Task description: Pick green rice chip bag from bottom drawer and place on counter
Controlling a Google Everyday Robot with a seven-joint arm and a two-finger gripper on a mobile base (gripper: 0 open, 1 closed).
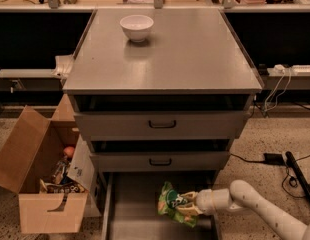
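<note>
The hand [189, 204] is rising above the bottom drawer's floor, w/ the white arm [255, 210] stretching in from the right. Its fingers are pinching the right edge of the green rice chip bag [168, 203], so it's grasping the bag, not hanging loose.

Key relation: the bag is held just left of the hand, over the drawer floor near mid-width. Its long axis is running roughly front-to-back in the drawer, tilted a bit. The middle drawer front [160, 161] is sitting right above and behind it. The worktop [185, 59] is lying well above and further back, and the lift is going straight up, with no pull toward the front first. Only one arm, so no choice of side.

Materials:
- The bag is thin crinkly film, bright green w/ a dark round logo, soft, likely crumpling under the pinch.
- The drawer is flat grey metal w/ thin walls.
- The worktop is smooth grey metal w/ a slight sheen.
- A round white bowl [136, 27] is standing at the worktop's back left, well apart from the front edge.
</note>
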